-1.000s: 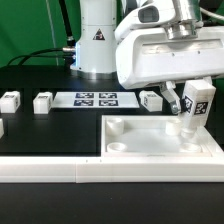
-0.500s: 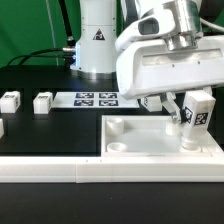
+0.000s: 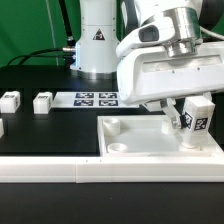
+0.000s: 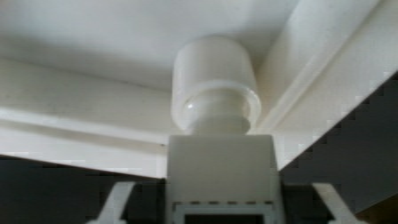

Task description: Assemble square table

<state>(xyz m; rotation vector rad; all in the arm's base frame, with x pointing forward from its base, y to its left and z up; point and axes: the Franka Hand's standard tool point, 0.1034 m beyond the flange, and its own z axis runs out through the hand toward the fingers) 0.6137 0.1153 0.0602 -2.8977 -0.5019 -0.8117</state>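
The square tabletop (image 3: pixel 140 143) is a white rimmed slab lying at the exterior view's right, against the front wall. My gripper (image 3: pixel 193 112) is shut on a white tagged leg (image 3: pixel 197 120) and holds it slightly tilted over the slab's near right corner, with its lower end down at the slab. In the wrist view the leg (image 4: pixel 221 95) runs from between my fingers (image 4: pixel 121 200) to the slab's corner (image 4: pixel 107 90). My gripper (image 4: pixel 221 205) grips its square tagged end. I cannot tell whether the round end sits in a socket. A round corner socket (image 3: pixel 116 127) shows at the slab's far left corner.
Two loose legs (image 3: pixel 10 100) (image 3: pixel 42 101) lie at the exterior view's left, and a third (image 3: pixel 1 127) is cut by the edge. The marker board (image 3: pixel 95 99) lies behind the slab. The long white border wall (image 3: pixel 90 171) runs along the front. The robot base (image 3: pixel 97 40) stands behind.
My gripper has moved down with the leg, bringing its lower end down to the slab's corner.
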